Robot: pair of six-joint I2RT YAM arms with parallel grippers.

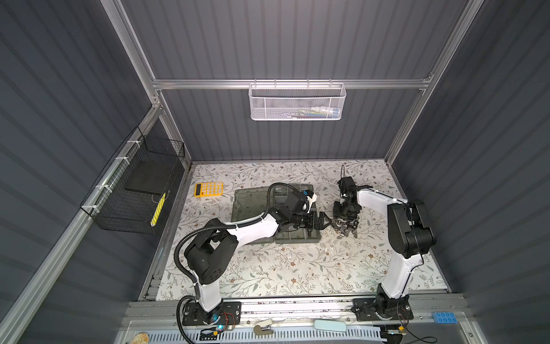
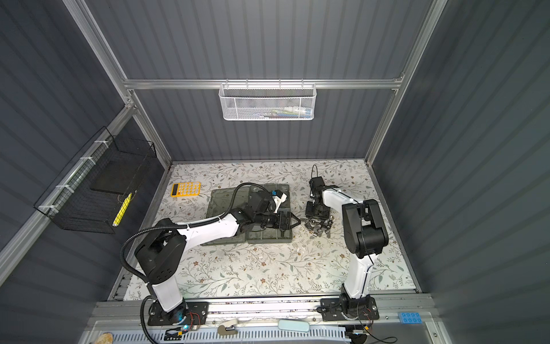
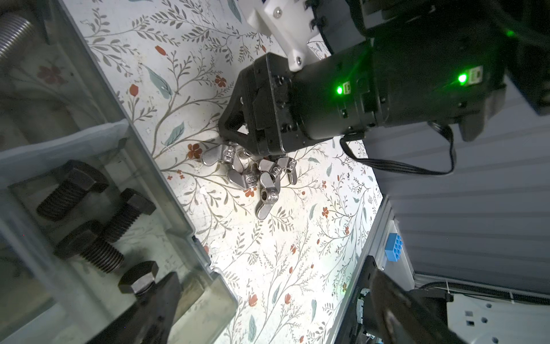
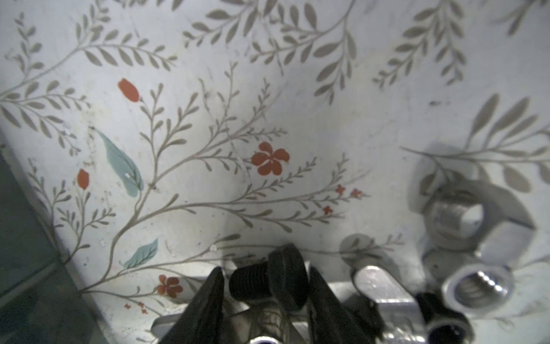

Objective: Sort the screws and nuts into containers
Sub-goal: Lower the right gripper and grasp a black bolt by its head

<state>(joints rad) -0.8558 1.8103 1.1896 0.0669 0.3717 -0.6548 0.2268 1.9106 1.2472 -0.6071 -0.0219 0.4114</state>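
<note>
Just right of the organizer case (image 1: 297,236), on the floral table cover (image 1: 297,268): loose heap of silver nuts (image 3: 253,175) and dark screws (image 1: 345,229), unsorted, touching and overlapping. Straight above the heap, right gripper (image 4: 265,272) pointed down, fingers (image 4: 205,306) part-open and astride one black screw (image 4: 262,283) lying crosswise between them. Sliver of gap at the shaft end, so probably not clamped yet. Likely picked first for lying on top, clear of the winged nuts beneath. Left gripper (image 1: 327,222) hovering at the case's right edge, toward the front, spread wide and holding nothing, perhaps standing clear so as not to crowd the pick. Containers (image 3: 166,184) at that edge already stocked with several black hex-head screws (image 3: 71,190), hence the probable home for this one too. Flat lid (image 1: 253,202) folded out on the side away from the heap, leaving the cells open from above. Cover itself pale, printed with grey leaves and small red flowers, scuffed, brightly lit. All around, dark ribbed walls (image 1: 297,44) on an aluminium frame (image 1: 208,85); white mesh basket (image 1: 296,101) on the back rail, black wire basket (image 1: 140,190) on the left wall, yellow calculator (image 1: 209,188) beside the lid.
</note>
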